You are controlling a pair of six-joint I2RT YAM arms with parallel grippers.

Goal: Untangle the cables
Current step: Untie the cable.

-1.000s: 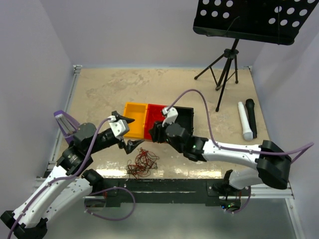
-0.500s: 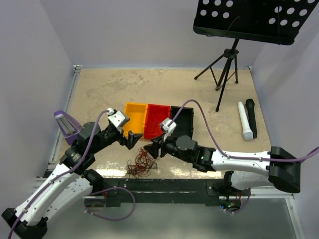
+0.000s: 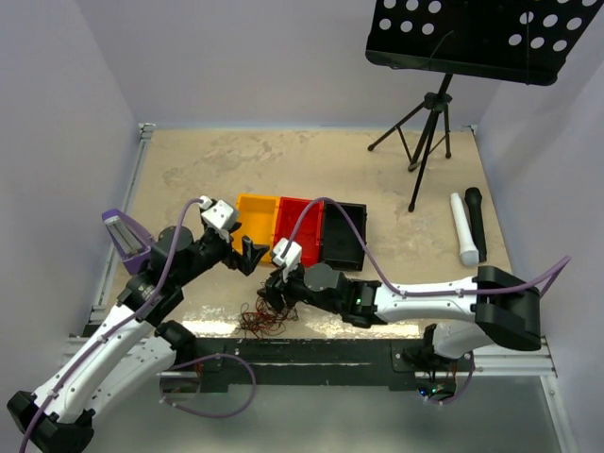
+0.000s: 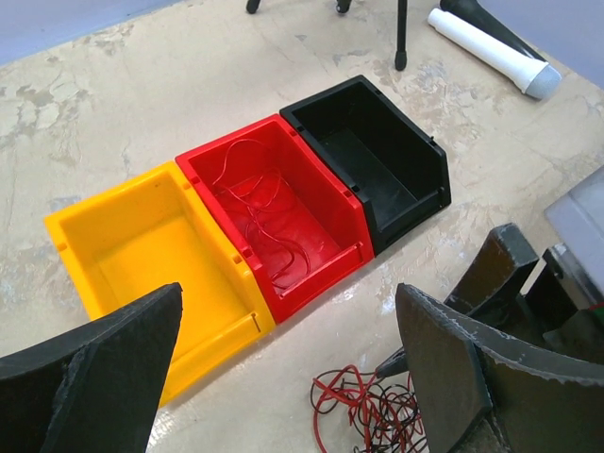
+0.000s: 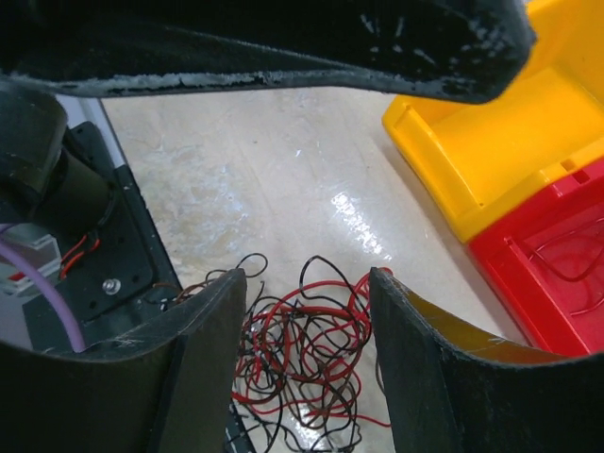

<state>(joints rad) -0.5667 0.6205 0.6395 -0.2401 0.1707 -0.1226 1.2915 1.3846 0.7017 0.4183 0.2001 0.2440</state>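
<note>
The cables (image 3: 265, 316) lie as a small snarl of thin red and dark wires near the table's front edge, also seen in the left wrist view (image 4: 370, 415) and the right wrist view (image 5: 304, 354). My right gripper (image 3: 274, 291) hangs open just above the snarl, its jaws (image 5: 304, 278) straddling the wires without pinching any. My left gripper (image 3: 249, 255) is wide open and empty behind the snarl, in front of the yellow bin; in its own view it (image 4: 288, 302) frames the bins. A loose red strand (image 4: 269, 212) lies in the red bin.
Yellow bin (image 3: 253, 212), red bin (image 3: 294, 215) and black bin (image 3: 345, 236) stand in a row behind the grippers. A music stand tripod (image 3: 425, 132) is at the back right. White (image 3: 462, 231) and black (image 3: 475, 219) microphones lie at right. The arms' black base rail (image 3: 311, 354) lies close in front of the snarl.
My right gripper moved left and forward from the bins to hover over the snarl, jaws widening. My left gripper drew back slightly toward the yellow bin, still open.
</note>
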